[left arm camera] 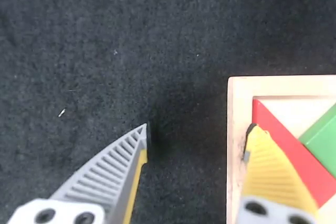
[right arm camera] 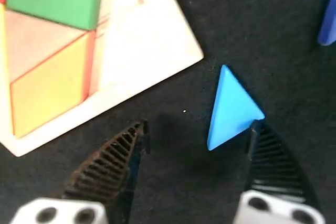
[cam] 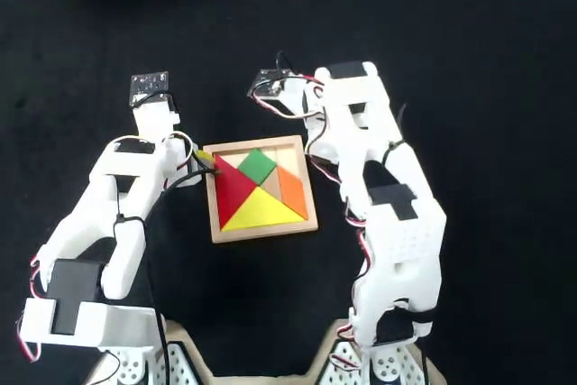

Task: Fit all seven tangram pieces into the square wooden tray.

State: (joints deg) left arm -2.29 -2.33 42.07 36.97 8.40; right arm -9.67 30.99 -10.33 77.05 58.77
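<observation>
Square wooden tray lies flat, holding red triangle, green square, orange piece, yellow triangle; blue triangle flat outside near tray corner.

Lit bright and even from above. Lays soft dark patches on the black cloth by the fingertips. Makes a faint shadow next to the triangle. Shines pale on the tray rim.

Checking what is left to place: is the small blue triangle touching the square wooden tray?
Apart. The right wrist view shows black cloth between the small blue triangle and the square wooden tray corner.
</observation>
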